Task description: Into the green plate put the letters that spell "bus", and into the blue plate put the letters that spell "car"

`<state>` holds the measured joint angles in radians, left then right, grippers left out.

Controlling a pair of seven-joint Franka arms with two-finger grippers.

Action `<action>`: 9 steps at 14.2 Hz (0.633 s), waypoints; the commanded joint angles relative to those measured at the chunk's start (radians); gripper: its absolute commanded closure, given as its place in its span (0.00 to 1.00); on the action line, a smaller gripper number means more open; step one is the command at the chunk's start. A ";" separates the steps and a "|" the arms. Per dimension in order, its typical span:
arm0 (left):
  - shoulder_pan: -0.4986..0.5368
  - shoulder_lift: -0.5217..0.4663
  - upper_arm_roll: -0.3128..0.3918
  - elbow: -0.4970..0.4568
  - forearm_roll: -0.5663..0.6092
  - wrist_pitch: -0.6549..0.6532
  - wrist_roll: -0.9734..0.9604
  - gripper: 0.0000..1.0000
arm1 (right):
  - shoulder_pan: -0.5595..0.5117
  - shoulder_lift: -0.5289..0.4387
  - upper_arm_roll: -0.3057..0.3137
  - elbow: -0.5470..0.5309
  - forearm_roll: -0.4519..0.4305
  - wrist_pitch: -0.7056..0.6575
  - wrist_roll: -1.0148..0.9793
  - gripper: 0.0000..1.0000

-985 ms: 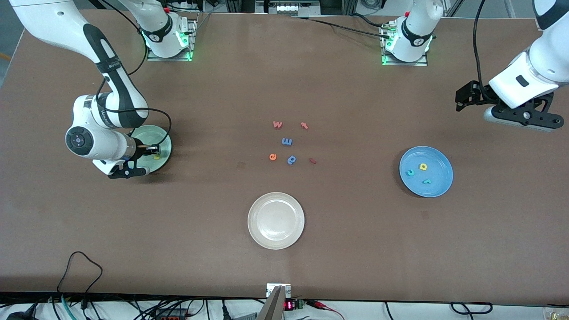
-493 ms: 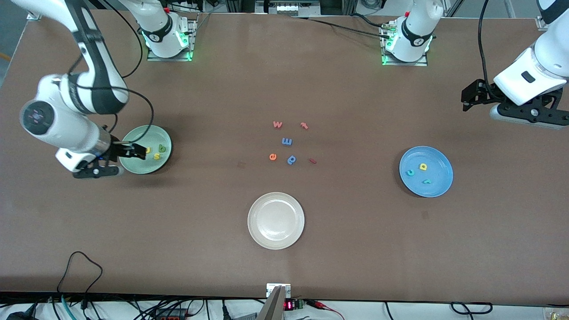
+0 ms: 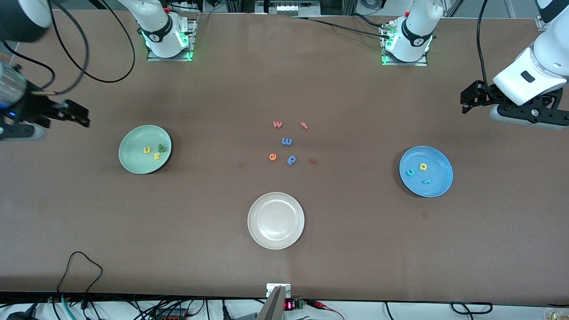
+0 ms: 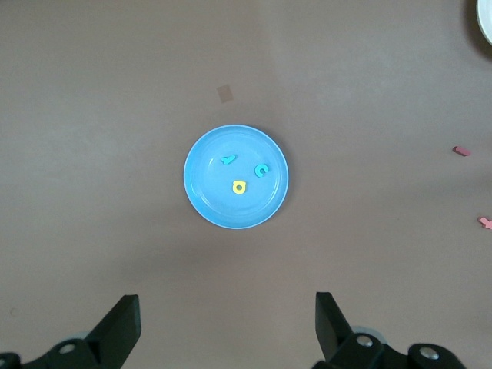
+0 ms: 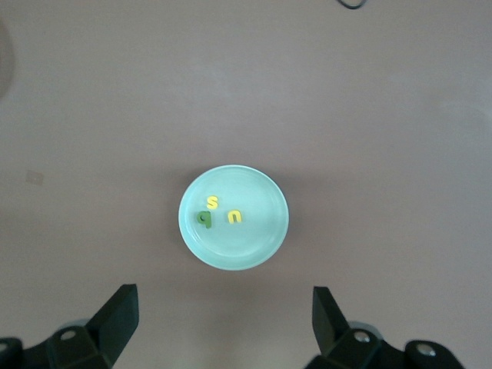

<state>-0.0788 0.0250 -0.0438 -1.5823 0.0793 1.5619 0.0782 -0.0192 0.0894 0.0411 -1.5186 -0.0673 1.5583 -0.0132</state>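
**Right tool lifted clear of the green plate**

Since a second ago my right tool [image 3: 82,119] had risen from the round pale mint-green plate [image 3: 133,165] and swung out toward the right arm's end of the brown bench [image 3: 284,266], where it hung in the air with its fingers spread wide and nothing between them. My left tool [image 3: 464,100] had shifted only slightly; it waited high over the left arm's end of the bench, fingers wide apart and empty as well.

The tiny green letter "b" [image 3: 162,148], the tiny yellow letter "u" [image 3: 146,150] and the tiny yellow letter "s" [image 3: 156,156] all lay in the green plate, close together in the part of it toward the middle of the bench. My right wrist view looked straight down on that plate and showed the same three letters in it.

The round sky-blue plate [image 3: 440,186] sat toward the left arm's end of the bench and held the teal letter "c" [image 3: 410,172], the yellow letter "a" [image 3: 423,167] and the teal letter "r" [image 3: 426,181].

In the middle of the bench lay a salmon "w" [image 3: 277,124], a salmon "t" [image 3: 304,125], a blue "m" [image 3: 287,141], an orange "e" [image 3: 273,156], a blue "p" [image 3: 291,159] and a small red bar [image 3: 313,161]. A round cream-white plate [image 3: 258,235] stood nearer to the front camera than these, with nothing in it.
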 commanded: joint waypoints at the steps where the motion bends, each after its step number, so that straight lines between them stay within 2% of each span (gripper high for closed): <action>1: 0.005 0.019 -0.005 0.027 0.016 0.013 -0.017 0.00 | 0.109 -0.022 -0.105 0.061 0.009 -0.085 -0.010 0.00; 3: 0.002 0.018 -0.004 0.024 0.011 0.015 -0.014 0.00 | 0.116 -0.051 -0.104 0.035 0.006 -0.098 -0.007 0.00; 9: -0.035 0.023 -0.008 0.030 0.020 0.018 -0.018 0.00 | 0.116 -0.049 -0.104 0.032 0.011 -0.101 -0.007 0.00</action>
<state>-0.1061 0.0316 -0.0528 -1.5816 0.0793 1.5855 0.0676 0.0862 0.0534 -0.0470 -1.4780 -0.0673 1.4689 -0.0150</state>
